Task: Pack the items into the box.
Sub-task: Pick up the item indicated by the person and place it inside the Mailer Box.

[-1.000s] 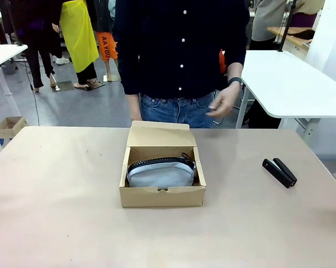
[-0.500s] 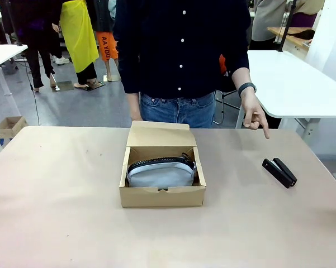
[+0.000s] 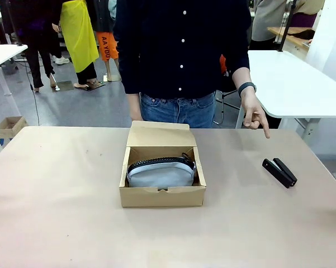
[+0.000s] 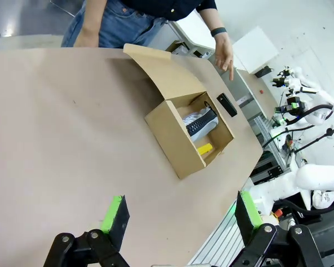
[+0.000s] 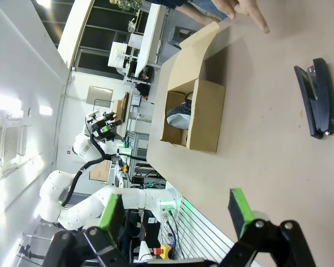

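The brown cardboard box [image 3: 162, 195] stands mid-table with its flap lid up. Inside it lies the grey-blue zip pouch [image 3: 160, 173], black zipper on top; the left wrist view looks into the box [image 4: 178, 142] at the pouch [image 4: 203, 120]. The black stapler [image 3: 279, 172] rests on the table at the right, outside the box. The person's hand [image 3: 256, 118] points a finger down toward it. My left gripper [image 4: 180, 214] hangs open high above the table's near edge. My right gripper [image 5: 175, 214] is open too, well clear of the stapler [image 5: 314, 95] and the box [image 5: 203, 115].
The person stands at the far edge behind the box. A yellow object [image 4: 204, 148] lies in the box beside the pouch. A white table [image 3: 290, 84] stands behind at the right. Bare tabletop [image 3: 56, 184] spreads to the left and in front of the box.
The person's hand swung out from beside the waist and now points down at the stapler. It has held still over the last half second. Box, pouch and stapler have not moved.
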{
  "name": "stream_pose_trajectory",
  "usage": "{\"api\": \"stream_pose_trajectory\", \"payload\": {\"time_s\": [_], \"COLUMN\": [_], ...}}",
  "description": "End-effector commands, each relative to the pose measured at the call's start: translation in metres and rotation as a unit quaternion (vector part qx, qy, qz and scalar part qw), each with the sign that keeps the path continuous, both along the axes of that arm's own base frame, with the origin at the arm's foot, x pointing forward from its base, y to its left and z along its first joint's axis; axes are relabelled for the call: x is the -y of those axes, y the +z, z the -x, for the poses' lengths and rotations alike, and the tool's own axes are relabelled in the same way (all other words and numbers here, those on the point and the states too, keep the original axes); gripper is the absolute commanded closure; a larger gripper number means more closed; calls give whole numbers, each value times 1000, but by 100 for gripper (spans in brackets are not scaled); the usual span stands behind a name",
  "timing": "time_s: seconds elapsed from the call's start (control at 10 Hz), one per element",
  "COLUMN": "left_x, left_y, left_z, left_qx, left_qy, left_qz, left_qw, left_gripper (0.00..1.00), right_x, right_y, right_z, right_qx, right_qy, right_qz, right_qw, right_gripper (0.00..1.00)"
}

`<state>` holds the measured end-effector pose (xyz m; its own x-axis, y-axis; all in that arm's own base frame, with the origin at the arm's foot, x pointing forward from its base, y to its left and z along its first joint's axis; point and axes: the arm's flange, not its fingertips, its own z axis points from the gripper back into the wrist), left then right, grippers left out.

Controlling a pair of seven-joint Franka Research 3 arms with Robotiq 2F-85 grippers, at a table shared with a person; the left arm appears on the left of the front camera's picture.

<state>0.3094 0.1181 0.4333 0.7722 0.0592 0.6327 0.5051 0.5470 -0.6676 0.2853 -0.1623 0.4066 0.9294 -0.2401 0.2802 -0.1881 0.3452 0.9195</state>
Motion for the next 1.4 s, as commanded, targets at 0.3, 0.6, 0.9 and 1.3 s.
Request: {"api": "stream_pose_trajectory", "payload": {"time_s": [0.3,0.6,0.9,1.3], "left_x": [3,3,3,3], "left_y": [0,0,0,0], "left_z": [1,1,1,1], "left_qx": [-1,-1,-1,-1], "left_qy": [4,4,4,4], "left_qz": [11,11,11,11], "left_qw": [1000,1000,1000,1000], "left_gripper": [0,0,0,0], "right_x": [-58,-108,-140,-167], "right_y": [-2,-17,-15,-6], "right_z": [-37,-64,-67,-118], "right_qx": [-41,-22,23,21], "right_qy": [-10,17,56,106], "right_qz": [227,409,453,585], "right_qw": [973,912,889,804], "right_gripper": [0,0,0,0]}}
